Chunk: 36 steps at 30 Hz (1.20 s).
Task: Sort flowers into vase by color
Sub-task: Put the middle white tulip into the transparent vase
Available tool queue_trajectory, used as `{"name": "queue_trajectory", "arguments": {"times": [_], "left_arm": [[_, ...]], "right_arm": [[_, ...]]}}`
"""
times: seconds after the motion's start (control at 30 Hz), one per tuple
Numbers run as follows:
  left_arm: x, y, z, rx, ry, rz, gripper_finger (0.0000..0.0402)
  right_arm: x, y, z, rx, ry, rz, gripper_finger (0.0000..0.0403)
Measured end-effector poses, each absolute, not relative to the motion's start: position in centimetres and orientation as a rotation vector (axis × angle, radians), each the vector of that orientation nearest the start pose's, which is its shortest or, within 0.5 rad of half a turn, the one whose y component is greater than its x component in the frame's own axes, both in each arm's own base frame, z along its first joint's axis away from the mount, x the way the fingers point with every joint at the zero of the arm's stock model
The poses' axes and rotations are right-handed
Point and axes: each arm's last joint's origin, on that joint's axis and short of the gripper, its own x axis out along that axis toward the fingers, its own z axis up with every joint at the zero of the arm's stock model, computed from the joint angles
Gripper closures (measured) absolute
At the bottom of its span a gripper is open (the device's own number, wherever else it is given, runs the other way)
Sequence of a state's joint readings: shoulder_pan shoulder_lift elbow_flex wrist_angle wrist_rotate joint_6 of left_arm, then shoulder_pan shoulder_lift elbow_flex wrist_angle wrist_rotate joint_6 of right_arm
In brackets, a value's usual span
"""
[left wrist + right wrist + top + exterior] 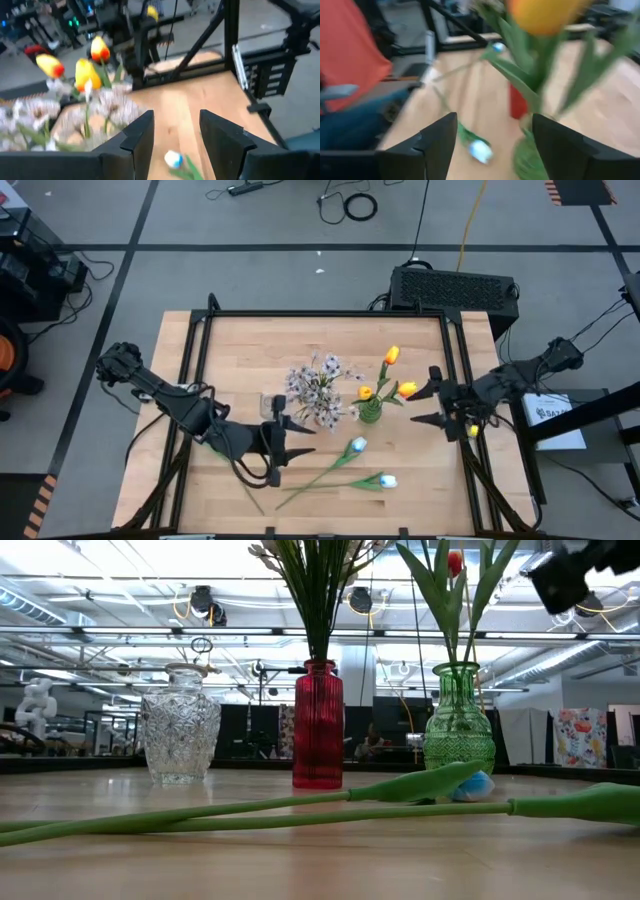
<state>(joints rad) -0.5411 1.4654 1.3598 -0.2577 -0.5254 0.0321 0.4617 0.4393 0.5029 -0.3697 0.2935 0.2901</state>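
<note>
Two white-blue tulips [358, 446] lie on the tabletop [240, 340] nearest us, stems running left, just right of our empty, part-open left end effector [290, 438]. Farther off, our right end effector [428, 405] gapes empty beside the green vase [370, 412].

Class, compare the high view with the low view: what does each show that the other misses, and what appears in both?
Only the high view shows the left gripper, open and empty above the table, and the pink-white blossoms from above.

Only the low view shows the vases side-on: a clear glass vase, empty as far as visible, a red vase and a green vase.

Both show two pale-blue tulips lying on the table.
</note>
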Motion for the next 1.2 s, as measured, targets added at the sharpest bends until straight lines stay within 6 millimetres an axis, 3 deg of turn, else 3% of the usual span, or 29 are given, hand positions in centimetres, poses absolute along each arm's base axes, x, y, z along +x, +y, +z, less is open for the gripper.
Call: {"name": "queue_trajectory", "arguments": {"times": [0.13, 0.3, 0.73, 1.07, 1.2], "left_arm": [[28.8, -15.4, 36.1, 0.197, 0.366, 0.025, 0.0236], [28.5, -15.2, 35.7, 0.156, 0.410, 0.085, 0.0236], [28.2, -15.2, 33.2, 0.007, 0.462, 0.149, 0.0236], [26.5, -16.9, 29.3, -0.054, 0.535, 0.151, 0.0236], [25.3, -18.3, 28.6, -0.107, 0.558, 0.117, 0.0236]], "right_arm": [[10.7, 4.8, 27.0, 0.134, 0.263, 0.198, 0.0165], [11.1, 4.9, 27.2, 0.086, 0.268, 0.164, 0.0186], [12.9, 5.8, 25.8, 0.155, 0.370, 0.056, 0.0233], [15.3, 8.5, 25.1, 0.176, 0.346, 0.092, 0.0259], [15.8, 9.8, 24.8, 0.208, 0.341, 0.123, 0.0266]]}}
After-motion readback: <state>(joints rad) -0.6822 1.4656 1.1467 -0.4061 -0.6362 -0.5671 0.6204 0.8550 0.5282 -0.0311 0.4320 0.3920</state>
